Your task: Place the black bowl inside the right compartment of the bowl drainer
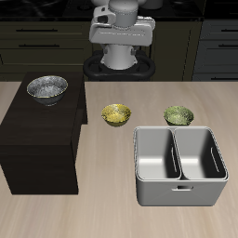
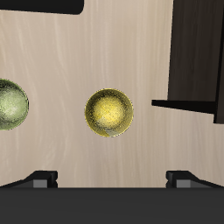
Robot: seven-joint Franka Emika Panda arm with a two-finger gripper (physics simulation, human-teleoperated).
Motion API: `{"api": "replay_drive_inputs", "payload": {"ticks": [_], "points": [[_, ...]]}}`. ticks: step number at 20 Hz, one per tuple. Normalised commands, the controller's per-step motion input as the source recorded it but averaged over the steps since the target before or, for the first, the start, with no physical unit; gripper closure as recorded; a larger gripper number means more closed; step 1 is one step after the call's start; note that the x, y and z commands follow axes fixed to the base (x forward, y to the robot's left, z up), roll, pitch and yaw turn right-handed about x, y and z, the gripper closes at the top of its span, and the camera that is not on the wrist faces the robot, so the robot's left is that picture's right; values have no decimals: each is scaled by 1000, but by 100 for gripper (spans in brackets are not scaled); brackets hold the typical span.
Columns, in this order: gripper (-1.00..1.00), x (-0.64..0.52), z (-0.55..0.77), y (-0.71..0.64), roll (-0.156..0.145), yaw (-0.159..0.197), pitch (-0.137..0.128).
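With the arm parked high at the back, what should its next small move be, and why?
Probably swing the gripper toward the black bowl, which sits untouched on the dark cabinet. The wrist view looks down on the yellow bowl instead, and both wells of the bowl drainer are empty.

Table surface and contents

Wooden table [image 1: 112, 218] carries dark cabinet [image 1: 37, 139], bowl drainer [image 1: 180, 165], yellow bowl [image 1: 115, 114], green bowl [image 1: 178, 115].

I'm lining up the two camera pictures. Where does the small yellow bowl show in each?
Exterior view: yellow bowl on the table, between the dark cabinet and the green bowl.
Wrist view: yellow bowl mid-picture.
Shared landmark: the green bowl, beside it in both.
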Motion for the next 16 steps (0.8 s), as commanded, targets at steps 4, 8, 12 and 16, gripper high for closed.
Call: {"api": "replay_drive_inputs", "payload": {"ticks": [4, 8, 12, 16], "points": [[-100, 133, 160, -230, 39, -13, -3], [-100, 223, 153, -346, 41, -12, 26], [-100, 175, 191, -330, -21, 31, -16], [-100, 154, 122, -340, -19, 17, 13]]}}
